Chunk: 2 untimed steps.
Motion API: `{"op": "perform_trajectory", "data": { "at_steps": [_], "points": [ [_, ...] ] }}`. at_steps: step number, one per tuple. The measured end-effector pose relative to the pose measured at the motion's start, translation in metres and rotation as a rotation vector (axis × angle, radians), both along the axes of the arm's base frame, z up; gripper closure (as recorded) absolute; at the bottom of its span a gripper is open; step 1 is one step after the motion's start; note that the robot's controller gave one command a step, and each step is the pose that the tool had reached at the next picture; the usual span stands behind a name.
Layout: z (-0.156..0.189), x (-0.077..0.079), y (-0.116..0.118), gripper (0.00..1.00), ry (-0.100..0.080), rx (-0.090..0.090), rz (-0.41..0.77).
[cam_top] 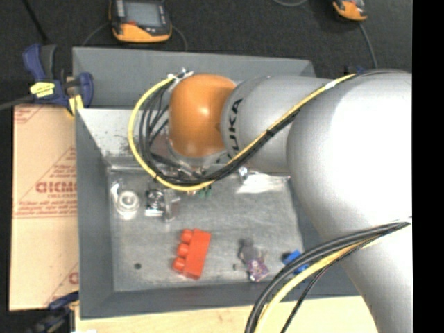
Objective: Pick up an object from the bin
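Your arm is reaching into the bin, its orange cover hanging over the back left of the floor. The jaws are sitting hidden beneath it, so you cannot tell their state. A silver round cap is lying nearest, just left of the wrist. A red brick is lying toward the front, with a small purple piece to its right.

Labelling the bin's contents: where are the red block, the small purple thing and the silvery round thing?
red block [191,252], camera view, middle of its top face.
small purple thing [254,265], camera view, its middle.
silvery round thing [126,201], camera view, its round top.
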State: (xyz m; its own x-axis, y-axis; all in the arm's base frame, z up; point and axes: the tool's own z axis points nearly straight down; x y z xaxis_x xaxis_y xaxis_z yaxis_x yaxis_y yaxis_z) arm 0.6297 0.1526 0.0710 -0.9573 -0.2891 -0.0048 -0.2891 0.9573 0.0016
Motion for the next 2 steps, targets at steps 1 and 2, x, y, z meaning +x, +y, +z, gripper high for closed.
{"op": "perform_trajectory", "data": {
  "at_steps": [1,2],
  "points": [
    [0.096,-0.003,-0.009,1.00,-0.008,-0.002,0.020],
    [0.218,-0.002,-0.031,1.00,-0.010,-0.002,0.014]
  ]
}}
